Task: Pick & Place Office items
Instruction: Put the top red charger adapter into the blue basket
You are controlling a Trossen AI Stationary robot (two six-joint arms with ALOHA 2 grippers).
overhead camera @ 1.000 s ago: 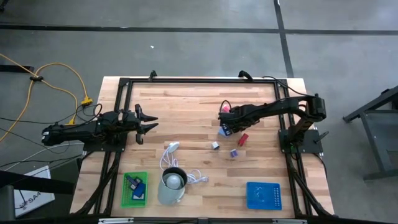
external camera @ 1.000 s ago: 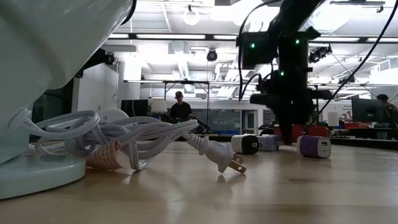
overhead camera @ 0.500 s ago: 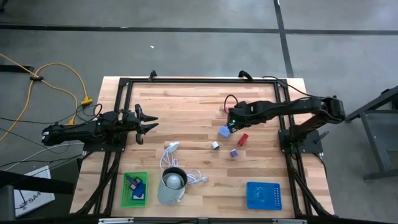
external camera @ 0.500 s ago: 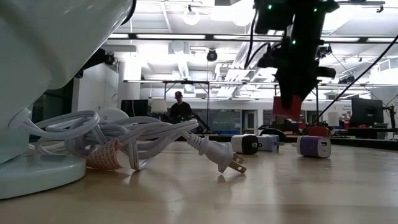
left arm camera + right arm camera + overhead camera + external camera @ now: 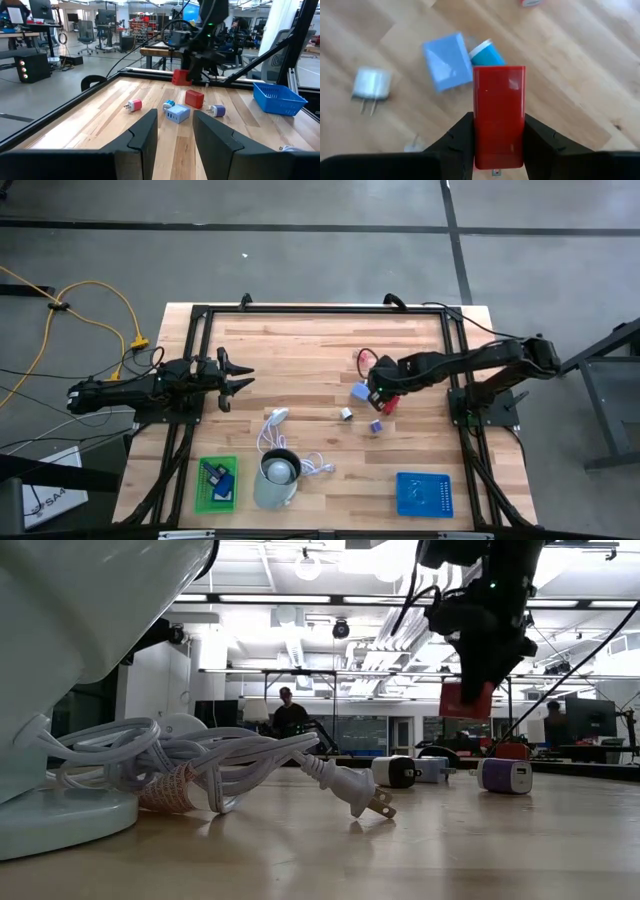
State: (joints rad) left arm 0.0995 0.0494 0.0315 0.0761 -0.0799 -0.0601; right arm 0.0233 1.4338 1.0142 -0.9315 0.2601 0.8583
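The right gripper (image 5: 498,145) is clenching a red block (image 5: 499,115) between its fingers and is holding it in the air above the wooden table (image 5: 300,350), right of the centre of the high view. Just under it, a light blue block (image 5: 447,61) and a cyan piece (image 5: 487,54) are lying side by side. A second red block (image 5: 194,98) and a purple piece (image 5: 376,426) are lying near them. The left gripper (image 5: 240,379) is waiting at the left side of the frame with its fingers apart, grasping nothing.
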